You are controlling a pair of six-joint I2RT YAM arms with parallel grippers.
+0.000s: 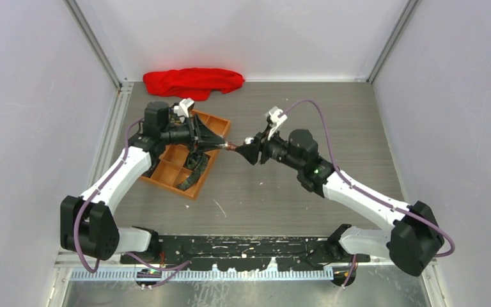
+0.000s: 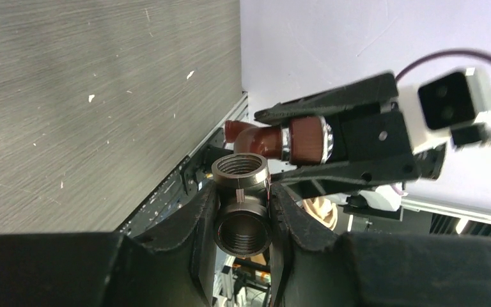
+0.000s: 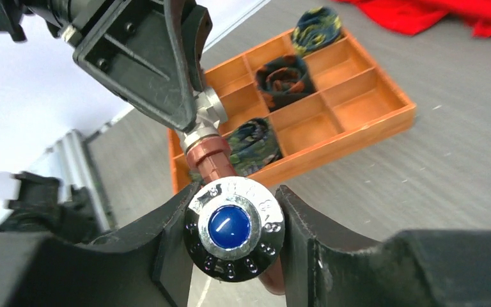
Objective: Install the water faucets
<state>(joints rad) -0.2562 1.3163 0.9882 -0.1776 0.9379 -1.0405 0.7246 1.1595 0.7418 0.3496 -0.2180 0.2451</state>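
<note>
My right gripper [image 3: 234, 220] is shut on a reddish-brown faucet [image 3: 208, 158], with its jaws on the chrome knob with a blue centre [image 3: 234, 229]. My left gripper [image 2: 243, 195] is shut on a silvery threaded pipe fitting [image 2: 241, 192]. Both are held in the air between the arms [image 1: 231, 148]. In the right wrist view the faucet's far end meets the fitting [image 3: 208, 116]. In the left wrist view the faucet [image 2: 275, 139] lies just past the fitting's upper opening. I cannot tell whether it is threaded in.
An orange compartment tray [image 1: 180, 186] sits under the left gripper, with dark coiled straps [image 3: 284, 80] in some cells. A red cloth [image 1: 192, 82] lies at the back. White walls close in the left, right and far sides.
</note>
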